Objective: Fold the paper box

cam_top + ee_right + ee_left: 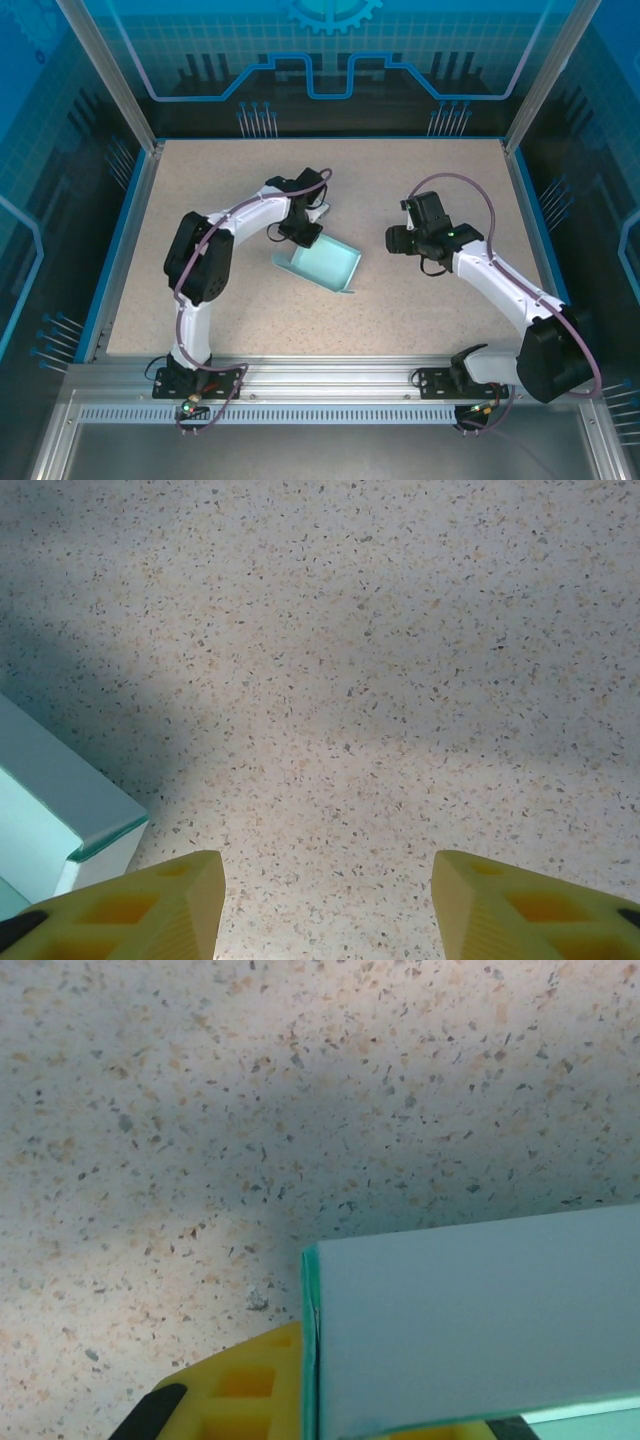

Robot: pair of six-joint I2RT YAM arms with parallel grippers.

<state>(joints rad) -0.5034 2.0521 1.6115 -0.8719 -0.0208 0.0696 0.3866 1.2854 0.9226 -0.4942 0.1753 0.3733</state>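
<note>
The paper box point(322, 266) is pale sky-blue card with raised walls, lying mid-table. My left gripper point(301, 233) reaches down onto its far left wall. In the left wrist view that wall point(480, 1320) stands between the yellow fingers point(240, 1390), and the left gripper point(320, 1410) is shut on it. My right gripper point(396, 240) hovers to the right of the box, apart from it. In the right wrist view this gripper point(325, 900) stands open over bare table, with a box corner point(50, 790) at the left edge.
The speckled beige tabletop point(430, 320) is bounded by a blue rim and metal frame posts point(110, 80). Both arm bases sit on the aluminium rail point(330, 385) at the near edge.
</note>
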